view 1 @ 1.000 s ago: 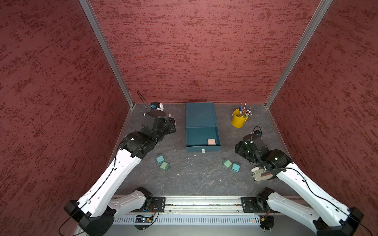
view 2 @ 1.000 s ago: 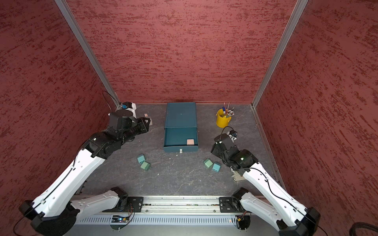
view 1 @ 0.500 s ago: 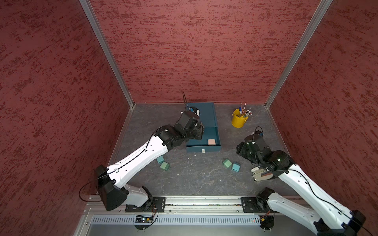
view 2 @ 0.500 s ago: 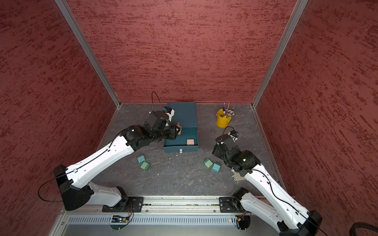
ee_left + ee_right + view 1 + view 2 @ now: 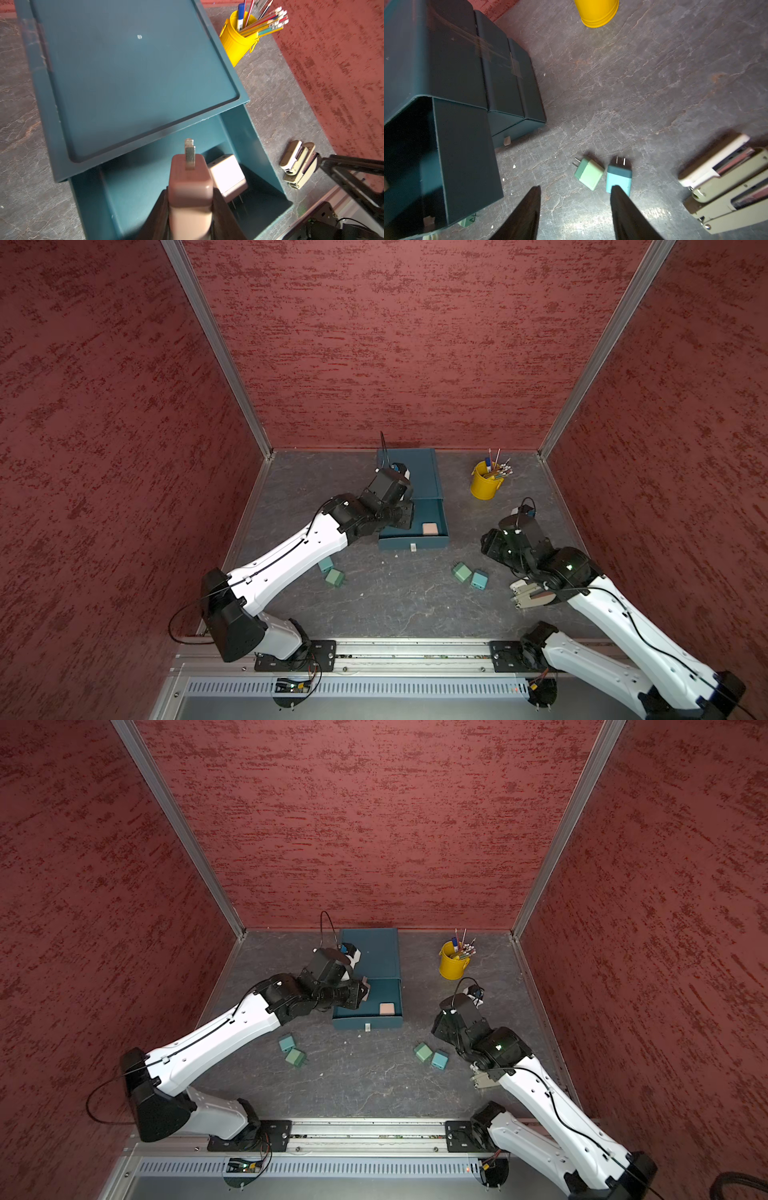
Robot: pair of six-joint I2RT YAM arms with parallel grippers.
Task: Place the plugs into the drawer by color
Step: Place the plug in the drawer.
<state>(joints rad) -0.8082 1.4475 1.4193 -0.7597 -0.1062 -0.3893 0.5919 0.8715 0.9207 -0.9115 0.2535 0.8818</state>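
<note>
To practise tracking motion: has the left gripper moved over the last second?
Yes. The left gripper, shut on a pink plug, has swung rightward from beside the chest to over its open drawer.

The place is a robotics lab test cell rather than a lived-in room. Red textured wall panels [image 5: 395, 344] joined by aluminium corner posts [image 5: 216, 348] box in a grey stone-patterned tabletop [image 5: 395, 605]. In front of the teal chest of drawers [image 5: 419, 472], a left arm [image 5: 291, 560] and a right arm [image 5: 615, 614] are mounted on an aluminium rail [image 5: 415, 649] above a slotted cable duct [image 5: 374, 688]. To the right of the chest are desk items: a yellow pen bucket [image 5: 482, 485] and staplers [image 5: 299, 164].
</note>
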